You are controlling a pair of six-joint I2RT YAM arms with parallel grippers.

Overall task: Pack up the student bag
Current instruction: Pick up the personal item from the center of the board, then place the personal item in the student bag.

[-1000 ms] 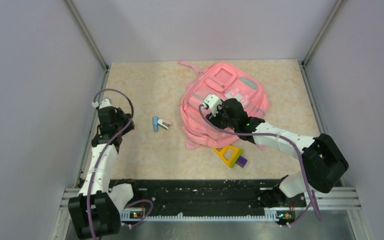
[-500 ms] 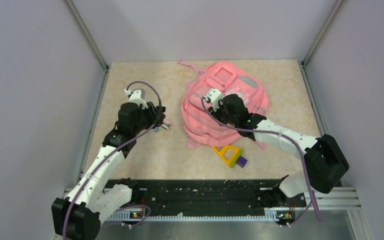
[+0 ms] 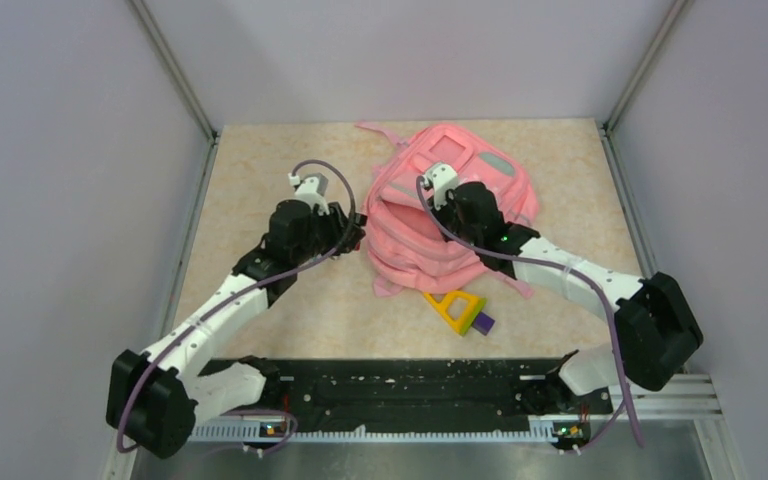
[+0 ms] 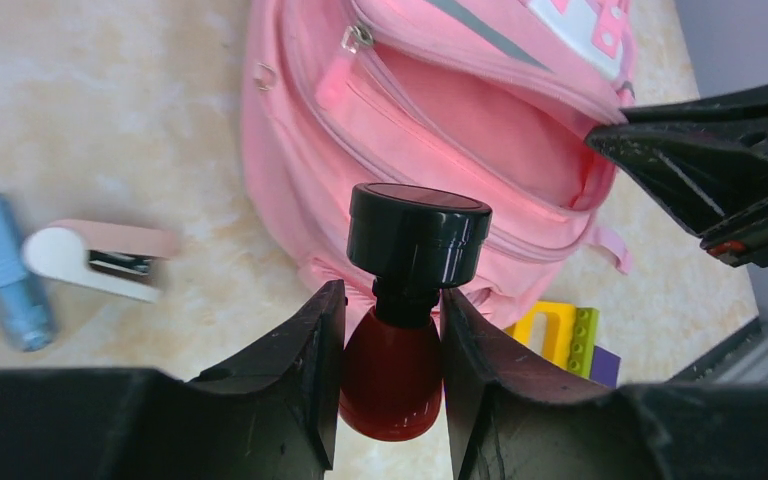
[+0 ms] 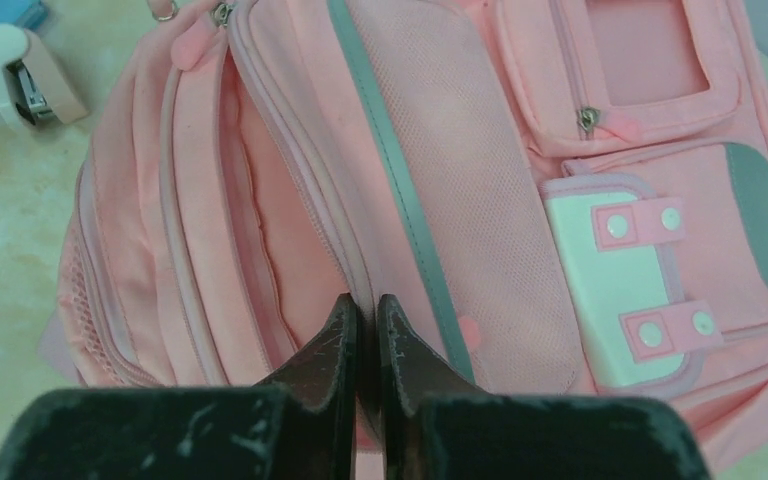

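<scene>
The pink student bag [image 3: 430,235] lies flat at the table's middle back; it also shows in the left wrist view [image 4: 440,110] and the right wrist view [image 5: 290,190]. My right gripper [image 5: 368,310] is shut on the zip edge of the bag's main opening and holds it up; it shows from above too [image 3: 438,200]. My left gripper [image 4: 392,320] is shut on a dark red bottle [image 4: 392,375] with a black cap [image 4: 418,232], held in the air just left of the bag's opening. From above the left gripper [image 3: 352,232] is at the bag's left edge.
A blue tube [image 4: 5,270] and a small white and pink stapler [image 4: 95,258] lie on the table left of the bag; the stapler also shows in the right wrist view [image 5: 28,75]. A yellow, green and purple block piece [image 3: 462,311] lies in front of the bag.
My left arm has swung from the table's left edge rightward to the bag's left side, carrying the bottle. My right gripper has lifted the bag's opening edge slightly toward the back.
</scene>
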